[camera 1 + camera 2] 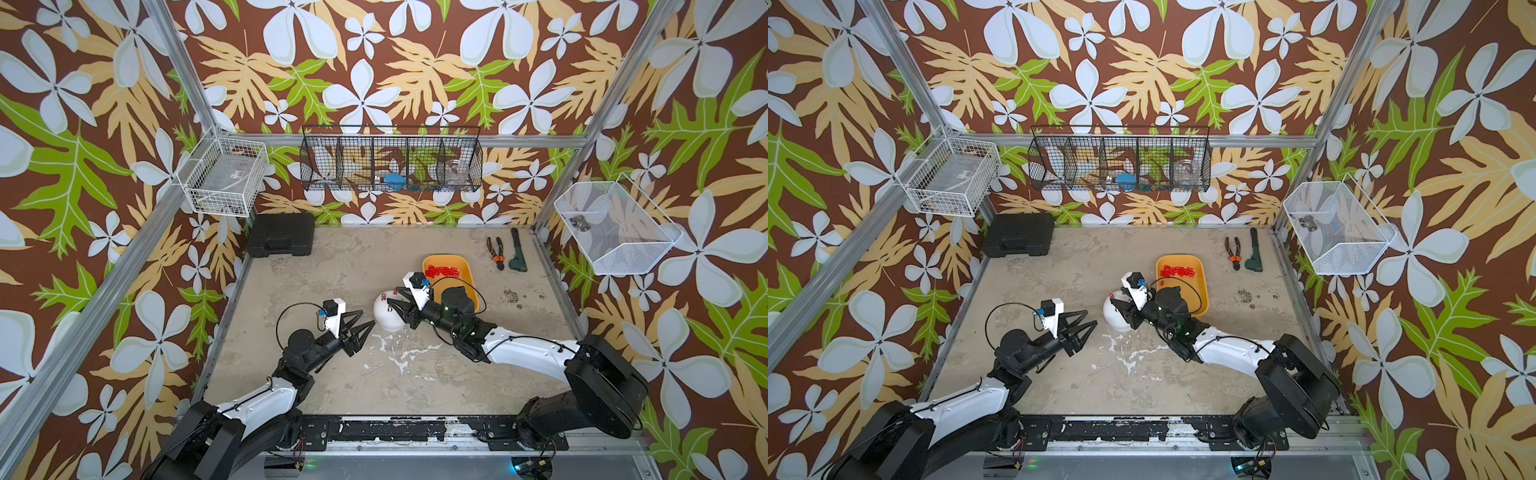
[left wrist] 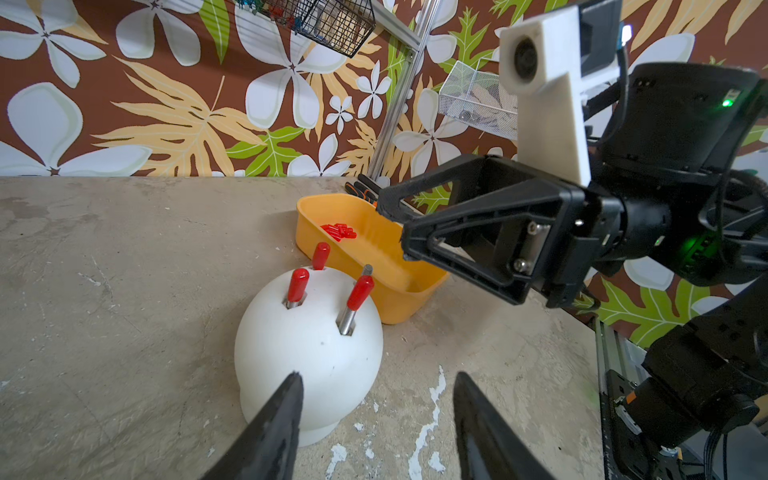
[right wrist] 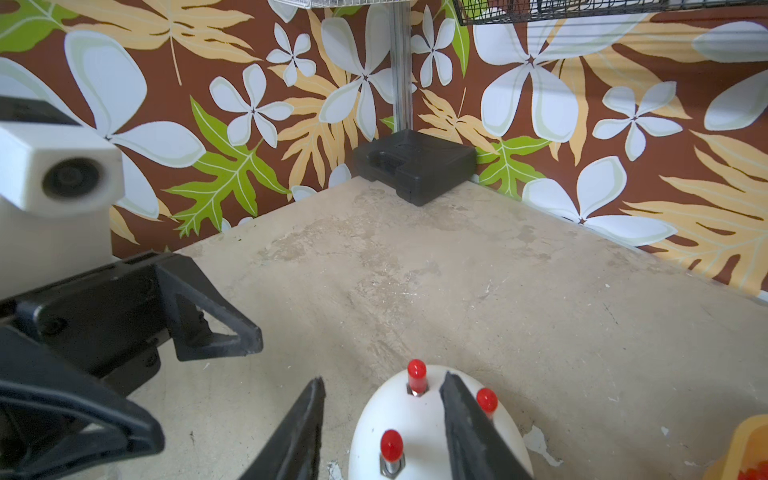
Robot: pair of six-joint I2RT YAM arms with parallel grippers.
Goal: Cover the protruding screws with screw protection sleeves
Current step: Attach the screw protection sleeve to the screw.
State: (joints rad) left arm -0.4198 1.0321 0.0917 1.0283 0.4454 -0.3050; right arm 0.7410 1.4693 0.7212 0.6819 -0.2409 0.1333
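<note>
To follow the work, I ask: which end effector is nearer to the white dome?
Right. The right end effector hangs directly over the white dome, fingers open above its top. The left end effector points at the dome from beside it, open.

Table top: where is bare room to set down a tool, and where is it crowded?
Free: the wide stretch between black case and white dome; the near strip along the base rail. Crowded: around dome, yellow tray and right gripper; pliers and wrench lie far right.
</note>
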